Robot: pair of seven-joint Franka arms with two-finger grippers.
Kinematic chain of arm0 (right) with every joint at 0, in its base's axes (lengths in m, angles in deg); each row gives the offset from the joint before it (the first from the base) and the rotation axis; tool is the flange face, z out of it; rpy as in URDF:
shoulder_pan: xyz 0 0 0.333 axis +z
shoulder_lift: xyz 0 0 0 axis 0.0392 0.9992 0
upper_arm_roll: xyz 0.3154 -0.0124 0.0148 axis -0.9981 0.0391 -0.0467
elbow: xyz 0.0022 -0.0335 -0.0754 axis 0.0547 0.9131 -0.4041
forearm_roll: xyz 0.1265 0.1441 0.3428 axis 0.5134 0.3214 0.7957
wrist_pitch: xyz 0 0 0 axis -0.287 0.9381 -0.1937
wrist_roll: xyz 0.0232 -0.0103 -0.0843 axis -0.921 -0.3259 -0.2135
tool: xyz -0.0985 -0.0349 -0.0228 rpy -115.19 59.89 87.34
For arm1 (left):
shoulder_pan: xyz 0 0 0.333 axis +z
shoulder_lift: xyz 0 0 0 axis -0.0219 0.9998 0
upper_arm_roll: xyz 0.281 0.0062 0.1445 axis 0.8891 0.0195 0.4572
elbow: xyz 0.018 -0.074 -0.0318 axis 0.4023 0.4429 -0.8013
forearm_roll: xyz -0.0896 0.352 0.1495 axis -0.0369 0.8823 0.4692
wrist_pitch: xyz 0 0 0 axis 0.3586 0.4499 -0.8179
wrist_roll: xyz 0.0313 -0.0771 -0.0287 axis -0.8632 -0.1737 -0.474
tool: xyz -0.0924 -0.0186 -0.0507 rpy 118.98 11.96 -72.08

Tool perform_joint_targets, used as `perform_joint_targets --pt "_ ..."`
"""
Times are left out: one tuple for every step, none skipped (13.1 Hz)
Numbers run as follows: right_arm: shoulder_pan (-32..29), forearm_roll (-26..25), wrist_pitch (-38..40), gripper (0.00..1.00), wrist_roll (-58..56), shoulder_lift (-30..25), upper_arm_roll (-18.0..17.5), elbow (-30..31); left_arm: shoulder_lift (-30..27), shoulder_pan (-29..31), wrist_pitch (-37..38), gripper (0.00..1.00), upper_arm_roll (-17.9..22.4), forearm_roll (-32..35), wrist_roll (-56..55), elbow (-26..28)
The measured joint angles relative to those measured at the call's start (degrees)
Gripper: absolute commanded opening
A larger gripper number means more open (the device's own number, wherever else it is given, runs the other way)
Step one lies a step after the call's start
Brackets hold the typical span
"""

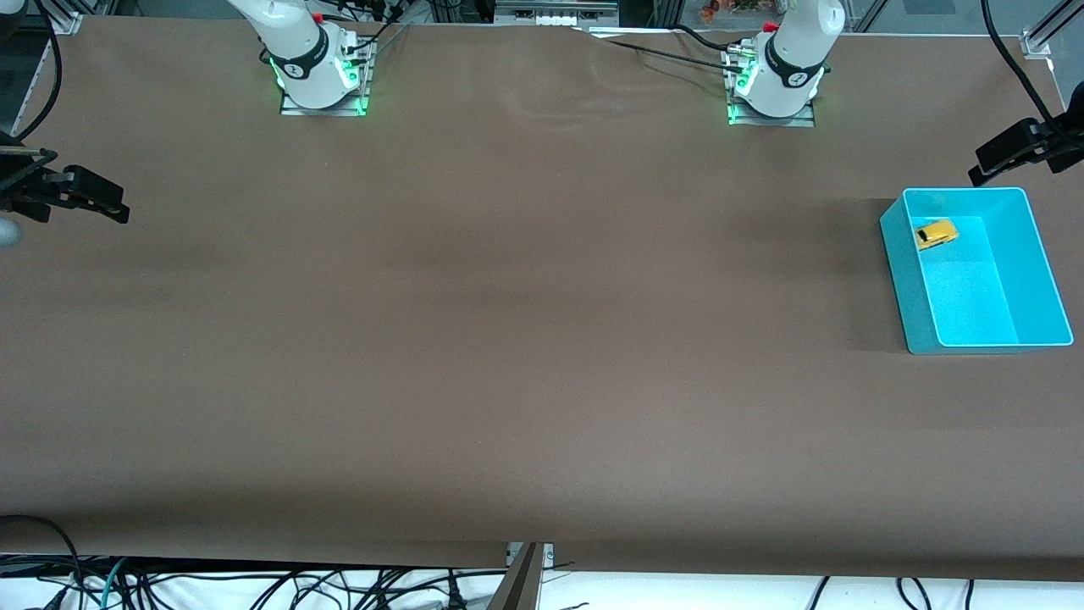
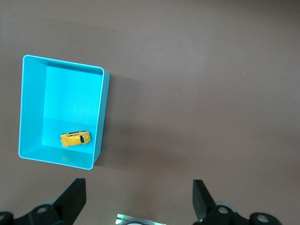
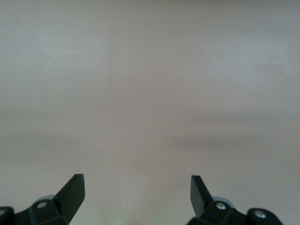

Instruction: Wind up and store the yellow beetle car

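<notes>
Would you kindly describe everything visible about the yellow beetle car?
The yellow beetle car is a tiny, glossy, rounded toy with dark windows, likely plastic or painted metal. It sits upright on its wheels on the floor of the turquoise bin, in the end of the bin farther from the front camera, close to the wall there. Only the bin touches it; neither gripper holds it.

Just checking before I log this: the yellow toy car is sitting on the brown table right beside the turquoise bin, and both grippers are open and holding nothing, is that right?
Not quite. The yellow toy car is inside the turquoise bin, on its floor by the wall farthest from the front camera, not on the table beside it. The front and left wrist views both show this. The rest holds: the left gripper and right gripper are open and holding nothing.
</notes>
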Motion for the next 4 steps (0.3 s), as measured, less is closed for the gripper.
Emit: perform_joint_targets --pt "0.0 0.0 0.0 1.00 0.0 0.0 0.0 0.0 0.0 -0.1 0.1 1.00 0.0 0.0 0.2 0.0" --pt "0.0 0.0 0.0 1.00 0.0 0.0 0.0 0.0 0.0 -0.2 0.3 1.00 -0.1 0.0 0.3 0.0" --pt "0.0 0.0 0.0 1.00 0.0 0.0 0.0 0.0 0.0 -0.3 0.5 1.00 -0.2 0.0 0.4 0.1" --pt "0.0 0.0 0.0 1.00 0.0 0.0 0.0 0.0 0.0 -0.3 0.7 1.00 -0.2 0.0 0.5 0.1"
